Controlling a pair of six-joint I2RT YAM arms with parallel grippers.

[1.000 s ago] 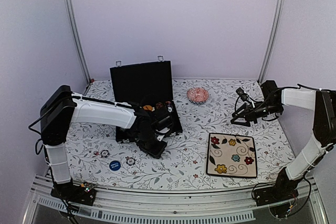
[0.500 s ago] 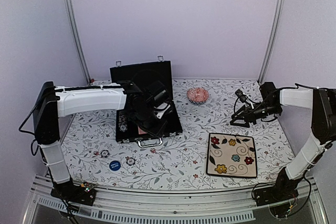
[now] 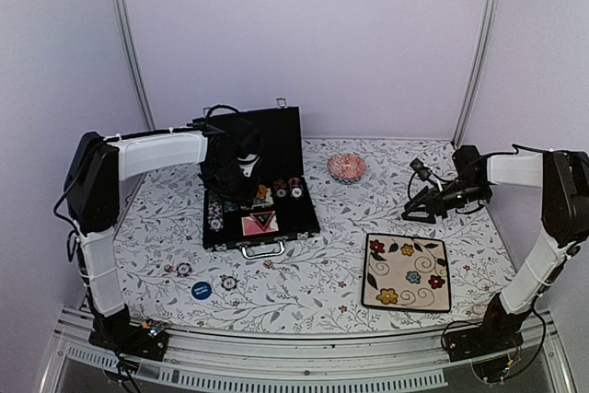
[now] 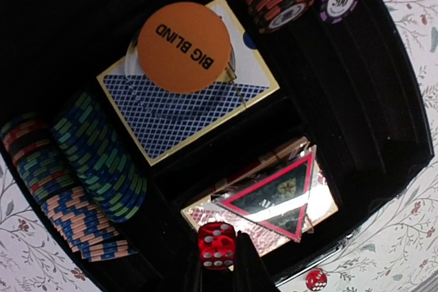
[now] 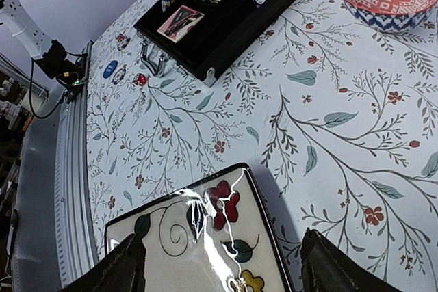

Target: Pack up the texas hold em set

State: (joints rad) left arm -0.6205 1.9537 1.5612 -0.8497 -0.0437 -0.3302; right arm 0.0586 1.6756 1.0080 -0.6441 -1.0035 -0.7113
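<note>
Die between left pincer tips, above open black case

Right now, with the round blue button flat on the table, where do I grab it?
Across its rim, straight down from above: the round blue button lies flat on the table, a thin disc with no raised part to catch.

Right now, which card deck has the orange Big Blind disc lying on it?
The blue diamond-backed deck, under the orange disc; the triangle-marked deck beside it lacks one.
</note>
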